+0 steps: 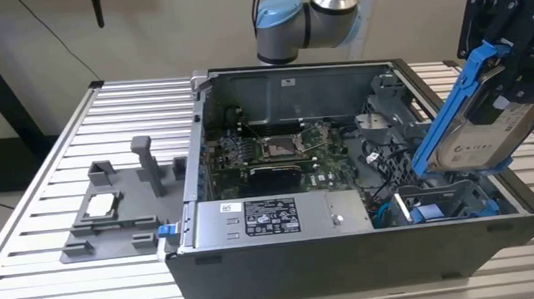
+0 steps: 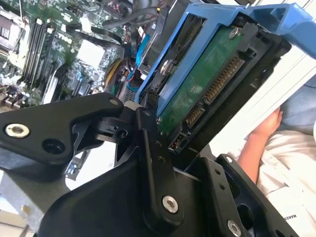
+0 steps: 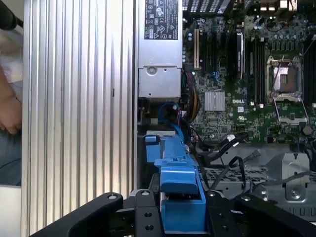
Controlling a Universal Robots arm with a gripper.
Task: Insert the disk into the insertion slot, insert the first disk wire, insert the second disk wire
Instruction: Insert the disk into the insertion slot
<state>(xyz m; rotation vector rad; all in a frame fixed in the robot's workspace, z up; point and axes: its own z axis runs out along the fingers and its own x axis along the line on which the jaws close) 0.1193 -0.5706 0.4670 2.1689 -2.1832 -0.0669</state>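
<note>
One disk (image 1: 474,140) hangs tilted just above the insertion slot (image 1: 445,199); we see our hand (image 1: 509,78) clenched on it, apparently angled to meet the slot's mouth.

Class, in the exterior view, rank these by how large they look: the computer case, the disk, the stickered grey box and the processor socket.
1. Case.
2. Disk and grey box: these look alike. The disk is held above the case, perhaps nearer the camera, so I leave them unranked.
3. Socket.
</note>
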